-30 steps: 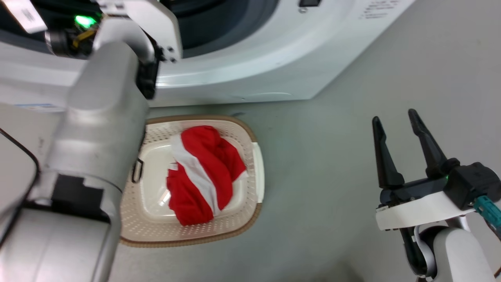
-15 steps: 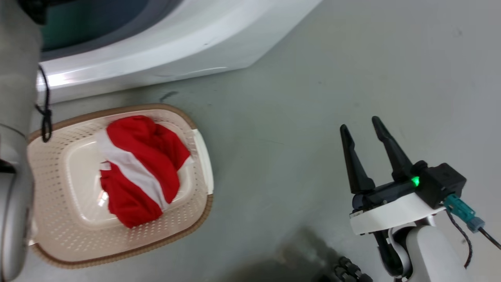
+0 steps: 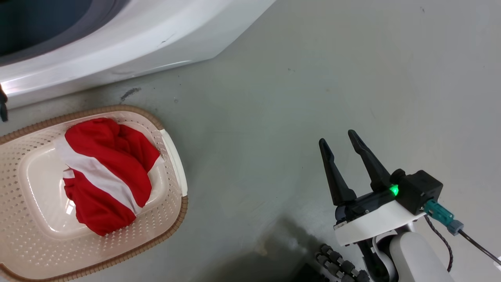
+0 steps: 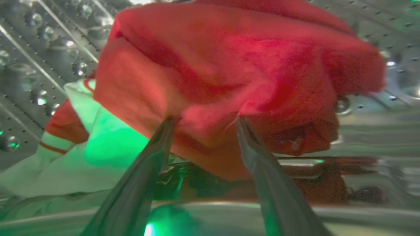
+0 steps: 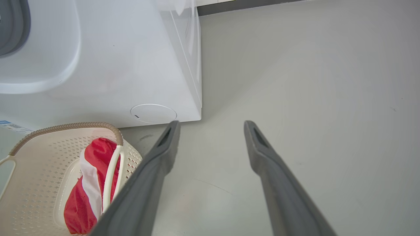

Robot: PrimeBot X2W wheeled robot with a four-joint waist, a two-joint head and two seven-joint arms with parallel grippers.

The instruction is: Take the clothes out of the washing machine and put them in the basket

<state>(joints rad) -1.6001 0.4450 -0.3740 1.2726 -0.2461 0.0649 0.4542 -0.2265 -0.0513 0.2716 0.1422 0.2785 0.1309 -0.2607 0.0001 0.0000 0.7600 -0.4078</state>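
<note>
**Operator:** Report the position and orientation of the clothes.

**Unit:** Two items.
- Item 1, the striped garment (image 3: 103,176), lies crumpled in the basket (image 3: 166,213). In the head view its long axis runs from the end nearest the washing machine (image 3: 137,43) to the end nearest me. The broad white stripe crosses it diagonally, upper left to lower right.
- Item 2, the red garment (image 4: 229,82), is a bunched mass inside the drum (image 4: 26,49). In the left wrist view its long axis runs across the frame, left to right. A white portion, tinted green by light, trails at the lower left.

**Operator:** State of the tools?

**Unit:** My left gripper (image 4: 205,119) is inside the drum with its fingers spread. Both tips touch the lower edge of the red garment, and a fold bulges between them. The fabric is not clamped. My right gripper (image 3: 336,137) is also spread, with nothing between its fingers. It hangs over the floor (image 3: 313,78), well apart from the basket and to its right. Its fingers point up the head view, leaning slightly left.

**Operator:** Surroundings?

**Unit:** The basket stands on the floor, just beside the lower front edge of the washing machine. Its white handle (image 3: 174,162) faces my right gripper.
</note>
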